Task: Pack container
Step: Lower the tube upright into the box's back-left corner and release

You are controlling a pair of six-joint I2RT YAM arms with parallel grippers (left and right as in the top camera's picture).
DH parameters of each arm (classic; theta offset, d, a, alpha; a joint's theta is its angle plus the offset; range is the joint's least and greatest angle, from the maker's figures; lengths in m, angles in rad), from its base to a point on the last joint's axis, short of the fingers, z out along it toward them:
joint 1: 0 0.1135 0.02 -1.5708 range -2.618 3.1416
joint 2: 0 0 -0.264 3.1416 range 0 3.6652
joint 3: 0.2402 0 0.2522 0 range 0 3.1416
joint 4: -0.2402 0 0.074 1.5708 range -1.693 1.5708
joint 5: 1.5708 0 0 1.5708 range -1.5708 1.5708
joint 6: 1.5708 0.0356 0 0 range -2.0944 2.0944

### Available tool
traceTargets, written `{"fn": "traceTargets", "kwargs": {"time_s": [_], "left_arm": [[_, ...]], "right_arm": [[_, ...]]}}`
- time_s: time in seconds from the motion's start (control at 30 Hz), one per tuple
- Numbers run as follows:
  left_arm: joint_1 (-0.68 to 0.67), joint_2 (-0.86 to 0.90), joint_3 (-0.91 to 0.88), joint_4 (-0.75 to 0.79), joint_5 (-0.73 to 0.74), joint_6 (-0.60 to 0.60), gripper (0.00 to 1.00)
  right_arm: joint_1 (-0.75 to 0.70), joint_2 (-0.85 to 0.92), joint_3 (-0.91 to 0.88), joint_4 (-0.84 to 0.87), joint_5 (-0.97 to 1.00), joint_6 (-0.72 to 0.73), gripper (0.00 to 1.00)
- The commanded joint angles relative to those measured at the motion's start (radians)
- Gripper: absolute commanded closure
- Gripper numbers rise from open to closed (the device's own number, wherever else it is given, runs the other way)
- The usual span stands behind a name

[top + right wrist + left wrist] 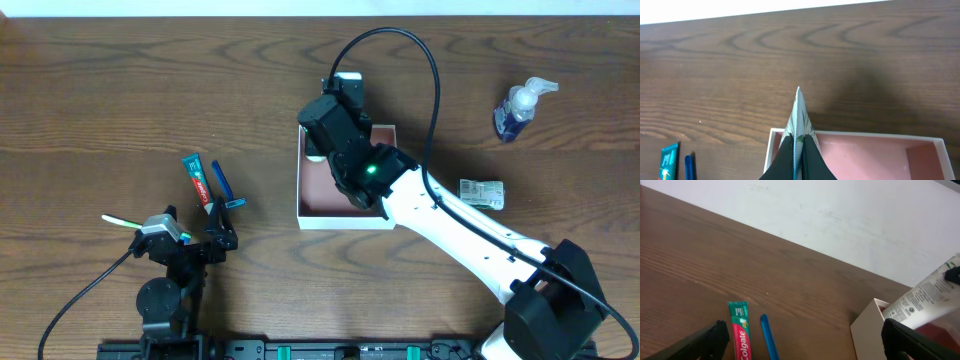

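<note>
Table: a dark wood table point(120, 90) carries the whole job, toiletries spread across it.
Right arm: the white right arm point(460, 235) reaches in from the near right corner and covers much of the box in the overhead view.
Container: the container point(340, 221) sits mid-table, open side up, with the pink floor showing.
Container, handling: it is probably light, thin-walled cardboard, stiff enough to keep its shape but likely to slide on the wood if nudged and to dent if squeezed. The best hold looks like a pinch over one upright wall, near a corner.
Tube: a white printed tube point(922, 299) hangs above the container's far-left corner, crimped end up. It looks soft-bodied and light.
Right gripper: the right gripper point(799, 150) is clamped tight on the tube's flat seam.
Left gripper: the left gripper point(802, 340) is spread wide and holding nothing, well above the table, well apart from the box.
Loose items: a pump bottle point(518, 110) stands far right, and a packet point(482, 193) lies right of the box. The toothpaste point(198, 180) and a blue stick point(222, 186) lie side by side to its left.
Hidden: the arm hides much of the box floor, so what lies inside cannot be told. The tube's lower end is cut off in both wrist views. The blue stick looks like a razor.
</note>
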Motion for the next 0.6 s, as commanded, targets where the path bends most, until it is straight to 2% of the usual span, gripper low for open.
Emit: {"fn": "traceTargets", "kwargs": {"time_s": [0.0, 0.57], "left_arm": [[0.007, -0.005, -0.027, -0.015, 0.000, 0.009, 0.02], [0.007, -0.005, -0.027, -0.015, 0.000, 0.009, 0.02]], "right_arm": [[0.007, -0.005, 0.014, 0.024, 0.040, 0.021, 0.99], [0.008, 0.039, 0.014, 0.034, 0.042, 0.021, 0.99]]}}
